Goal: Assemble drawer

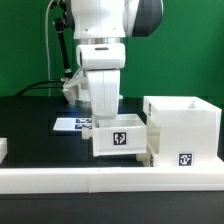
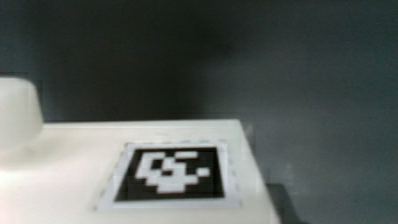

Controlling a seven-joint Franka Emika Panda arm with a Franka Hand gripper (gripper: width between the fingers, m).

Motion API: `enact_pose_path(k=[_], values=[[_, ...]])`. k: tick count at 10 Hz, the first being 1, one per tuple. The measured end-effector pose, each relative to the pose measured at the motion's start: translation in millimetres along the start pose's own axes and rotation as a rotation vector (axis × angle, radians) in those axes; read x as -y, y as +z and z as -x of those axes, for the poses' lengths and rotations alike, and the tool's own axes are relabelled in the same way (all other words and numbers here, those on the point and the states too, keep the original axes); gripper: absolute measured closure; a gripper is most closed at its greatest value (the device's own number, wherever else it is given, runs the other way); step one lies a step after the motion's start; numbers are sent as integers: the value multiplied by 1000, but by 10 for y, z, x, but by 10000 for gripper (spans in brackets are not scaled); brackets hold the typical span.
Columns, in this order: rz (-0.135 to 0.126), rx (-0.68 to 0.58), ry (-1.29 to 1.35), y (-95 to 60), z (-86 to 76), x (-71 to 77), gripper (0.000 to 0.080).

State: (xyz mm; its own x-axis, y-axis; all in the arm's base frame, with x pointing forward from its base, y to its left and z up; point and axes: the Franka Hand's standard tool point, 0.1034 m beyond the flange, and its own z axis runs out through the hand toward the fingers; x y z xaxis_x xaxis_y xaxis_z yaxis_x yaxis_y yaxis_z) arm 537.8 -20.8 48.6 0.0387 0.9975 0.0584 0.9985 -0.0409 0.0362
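Note:
A small white drawer box (image 1: 120, 140) with a black-and-white tag on its front stands just at the exterior view's left of the larger white drawer housing (image 1: 185, 128). My gripper (image 1: 108, 127) comes straight down onto the box's top edge and grips its back wall; the front wall hides the fingertips. In the wrist view the box's tagged panel (image 2: 169, 170) fills the lower part, very close, with no fingers showing. A rounded white part (image 2: 15, 110) shows at that view's edge.
The marker board (image 1: 70, 124) lies on the black table behind the box. A long white rail (image 1: 90, 180) runs along the front of the table. A small white piece (image 1: 3, 150) sits at the exterior view's far left.

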Motion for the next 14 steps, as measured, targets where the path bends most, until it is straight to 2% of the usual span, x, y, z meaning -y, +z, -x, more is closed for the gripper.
enact_pose_path(k=[2, 3, 5, 7, 14], values=[[0, 9, 19, -6, 21, 0, 755], [3, 32, 19, -22, -54, -8, 755], [-5, 95, 7, -56, -102, -3, 755], [-2, 97, 3, -89, -63, -35, 755], [0, 96, -3, -90, -107, -51, 755]])
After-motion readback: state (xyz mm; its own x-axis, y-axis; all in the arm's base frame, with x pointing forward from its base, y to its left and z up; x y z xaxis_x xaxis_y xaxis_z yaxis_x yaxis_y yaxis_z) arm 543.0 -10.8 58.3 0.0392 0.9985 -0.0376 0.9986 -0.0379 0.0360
